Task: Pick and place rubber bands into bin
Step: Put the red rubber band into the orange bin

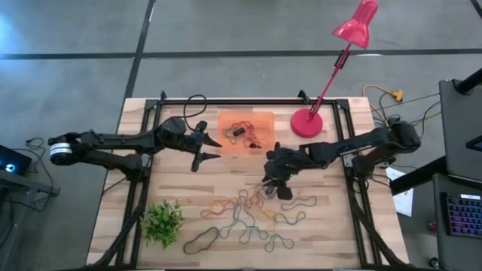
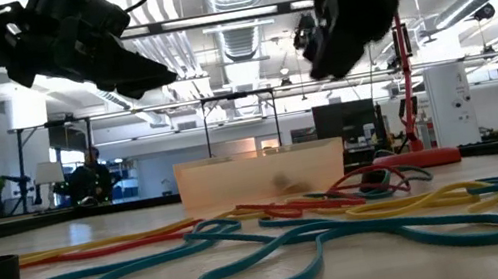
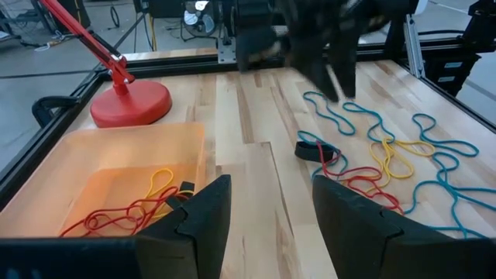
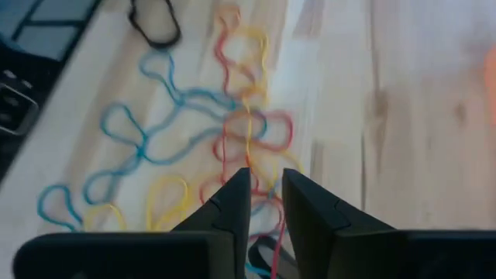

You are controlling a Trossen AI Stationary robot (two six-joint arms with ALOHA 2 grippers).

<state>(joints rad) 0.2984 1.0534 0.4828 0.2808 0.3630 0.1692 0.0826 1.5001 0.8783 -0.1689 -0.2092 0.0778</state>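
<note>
Table (image 1: 324, 226) overhead; high and left wrist views showing bands inside bin (image 3: 93, 167), left gripper (image 3: 263, 221) wide.

Table (image 1: 331, 226): pale wood planks, matt, visible grain. Bin (image 1: 263, 119), beside the left gripper's (image 1: 213, 150) spread jaws: translucent orange plastic, smooth. Rubber bands (image 1: 248, 214), below the right gripper's (image 1: 273, 185) slightly parted jaws: thin matt rubber, red, yellow, teal, black. Gripper fingers (image 3: 203, 225): dark matt plastic, faceted. Lamp base (image 1: 306, 122): glossy red. Table frame (image 1: 361, 218): black metal rails. Plant (image 1: 163, 221): green, plastic-looking leaves.
</note>
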